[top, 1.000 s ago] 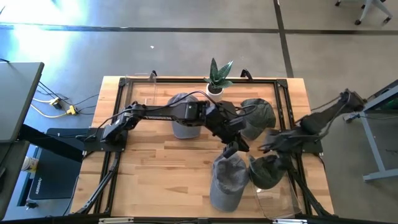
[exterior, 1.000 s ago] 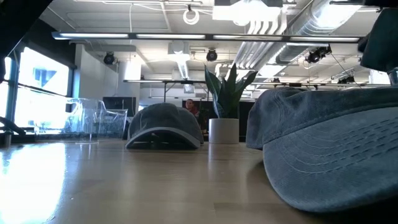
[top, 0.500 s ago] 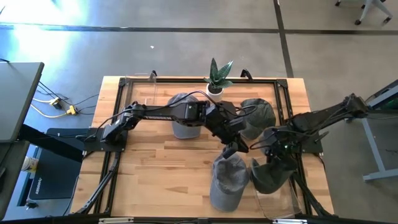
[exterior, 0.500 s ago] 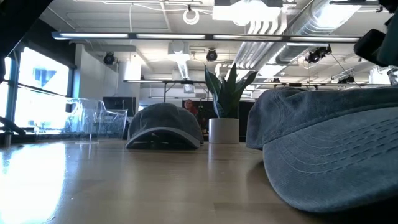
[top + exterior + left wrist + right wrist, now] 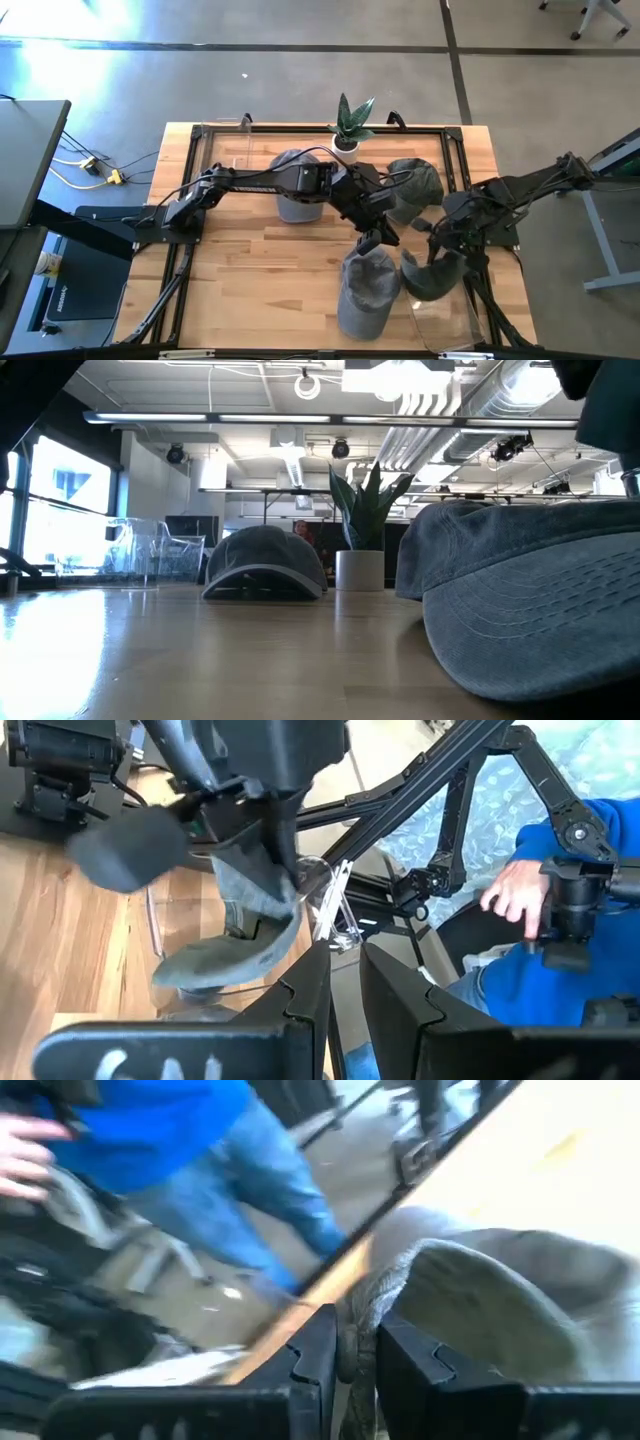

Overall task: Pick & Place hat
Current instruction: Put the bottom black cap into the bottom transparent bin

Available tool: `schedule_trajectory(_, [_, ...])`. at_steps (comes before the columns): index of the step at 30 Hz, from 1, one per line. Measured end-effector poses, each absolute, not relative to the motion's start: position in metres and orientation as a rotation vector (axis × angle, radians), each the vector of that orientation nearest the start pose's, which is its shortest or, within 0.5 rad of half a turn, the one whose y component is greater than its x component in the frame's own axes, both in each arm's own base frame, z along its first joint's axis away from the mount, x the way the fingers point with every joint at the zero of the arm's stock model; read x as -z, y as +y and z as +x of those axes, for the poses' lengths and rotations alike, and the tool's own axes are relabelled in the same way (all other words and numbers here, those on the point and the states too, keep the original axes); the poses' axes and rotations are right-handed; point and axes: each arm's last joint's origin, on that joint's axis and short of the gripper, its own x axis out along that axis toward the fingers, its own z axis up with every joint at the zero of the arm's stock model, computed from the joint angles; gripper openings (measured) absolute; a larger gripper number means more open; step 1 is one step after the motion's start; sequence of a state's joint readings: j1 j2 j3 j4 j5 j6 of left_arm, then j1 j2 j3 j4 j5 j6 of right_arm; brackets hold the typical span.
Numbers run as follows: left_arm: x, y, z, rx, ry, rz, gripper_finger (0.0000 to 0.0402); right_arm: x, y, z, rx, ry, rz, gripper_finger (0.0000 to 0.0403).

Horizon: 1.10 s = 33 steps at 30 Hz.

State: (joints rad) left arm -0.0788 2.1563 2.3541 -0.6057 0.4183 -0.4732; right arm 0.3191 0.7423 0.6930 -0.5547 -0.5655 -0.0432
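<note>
Fabric is the weak point: the right gripper (image 5: 352, 1338) has its jaws closed on only a thin fold at the rim of the green hat (image 5: 432, 280). That hat hangs from the rim near the desk's (image 5: 250, 260) near right corner, seemingly partly lifted, with most of its weight below the grip. A quick swing could pull the fold out and drop the hat.

Just under it at that corner stands a clear stand (image 5: 445, 322), hard to see. If the hat is carried low, the dangling crown or brim may catch the stand's edge. That could tip the stand or drag the hat free of the pinch.

Next along the near edge lies a grey hat (image 5: 365, 290), just beside the held one. The hanging hat could brush it and shove it toward the edge.

Right above the grey hat's far side sits the left gripper (image 5: 375, 240). Its jaws are drawn close with nothing seen between them. It waits near the right gripper, so the two arms may clip each other if the right one moves toward the desk's middle.

Further back, a second green hat (image 5: 418, 185) and another grey hat (image 5: 295, 200) lie toward the far edge, with a potted plant (image 5: 350, 125) at the edge itself. A high carry over these looks safe. A low one risks snagging a hat or knocking the pot.
</note>
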Motion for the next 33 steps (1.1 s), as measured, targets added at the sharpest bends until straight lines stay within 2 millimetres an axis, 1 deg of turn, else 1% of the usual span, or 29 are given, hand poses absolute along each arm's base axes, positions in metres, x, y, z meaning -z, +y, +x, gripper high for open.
schedule_trajectory(4, [-0.393, -0.050, 0.478, 0.387, 0.515, -0.526, 0.0055, -0.270, 0.057, 0.136, -0.768, 0.627, -0.155, 0.0032])
schedule_trajectory(7, [-0.393, -0.050, 0.478, 0.385, 0.520, -0.526, 0.0055, -0.264, 0.054, 0.137, -0.689, 0.674, -0.246, 0.0034])
schedule_trajectory(9, [-0.392, -0.050, 0.478, 0.384, 0.525, -0.527, 0.0055, -0.263, 0.053, 0.137, -0.650, 0.686, -0.272, 0.0049])
schedule_trajectory(12, [-0.391, -0.049, 0.477, 0.380, 0.541, -0.530, 0.0055, -0.262, 0.052, 0.137, -0.607, 0.706, -0.273, 0.0083])
schedule_trajectory(18, [-0.390, -0.050, 0.477, 0.379, 0.549, -0.533, 0.0055, -0.264, 0.052, 0.136, -0.589, 0.723, -0.169, 0.0149])
schedule_trajectory(20, [-0.390, -0.050, 0.477, 0.392, 0.553, -0.536, 0.0055, -0.270, 0.052, 0.135, -0.580, 0.725, -0.114, 0.0172])
schedule_trajectory(22, [-0.389, -0.050, 0.476, 0.404, 0.567, -0.540, 0.0055, -0.283, 0.053, 0.135, -0.570, 0.713, -0.037, 0.0194])
schedule_trajectory(26, [-0.381, -0.050, 0.471, 0.385, 0.670, -0.559, 0.0055, -0.309, 0.053, 0.132, -0.561, 0.690, 0.140, 0.0221])
schedule_trajectory(28, [-0.374, -0.050, 0.467, 0.354, 0.756, -0.580, 0.0055, -0.317, 0.051, 0.131, -0.512, 0.688, 0.181, 0.0222])
schedule_trajectory(30, [-0.368, -0.049, 0.462, 0.319, 0.847, -0.607, 0.0055, -0.322, 0.047, 0.129, -0.420, 0.701, 0.192, 0.0217])
schedule_trajectory(31, [-0.361, -0.050, 0.463, 0.308, 0.880, -0.613, 0.0055, -0.325, 0.045, 0.128, -0.365, 0.711, 0.198, 0.0212])
schedule_trajectory(33, [-0.346, -0.050, 0.473, 0.300, 0.904, -0.618, 0.0055, -0.333, 0.040, 0.124, -0.255, 0.721, 0.206, 0.0199])
